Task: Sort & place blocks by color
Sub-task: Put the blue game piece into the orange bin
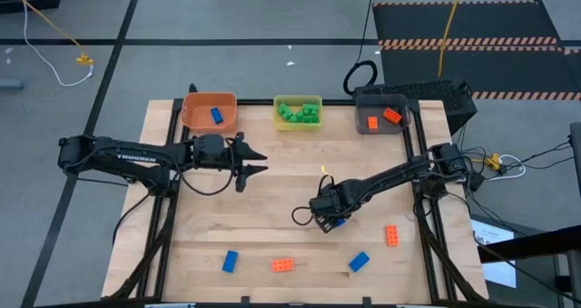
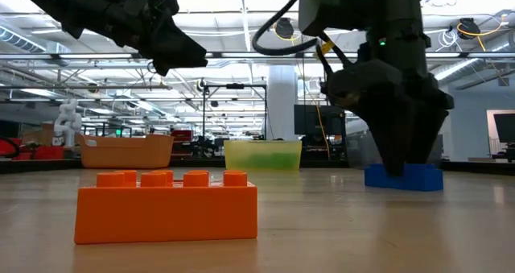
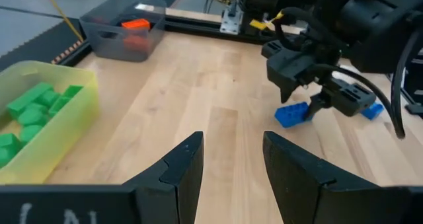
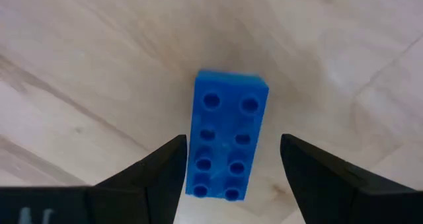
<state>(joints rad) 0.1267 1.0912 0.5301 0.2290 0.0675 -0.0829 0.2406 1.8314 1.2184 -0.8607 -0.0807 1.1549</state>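
Observation:
A blue block [image 4: 228, 145] lies flat on the table, studs up, right of the middle [image 1: 339, 223]. My right gripper [image 4: 231, 161] points down over it, open. Its fingers stand on either side of the block's long sides, low over the table [image 2: 402, 164], and a gap shows at one finger. My left gripper [image 1: 259, 161] hangs open above the table's left middle with nothing between its fingers [image 3: 231, 164]. Other loose blocks lie near the front edge: one blue [image 1: 230, 261], one orange [image 1: 282, 265], one blue [image 1: 359, 262] and one orange [image 1: 391, 234].
Three bins stand along the far edge. The orange bin [image 1: 204, 117] holds a blue block, the yellow bin [image 1: 298, 99] holds several green blocks, and the grey bin [image 1: 370, 108] holds orange ones. Bare wood lies between the two arms.

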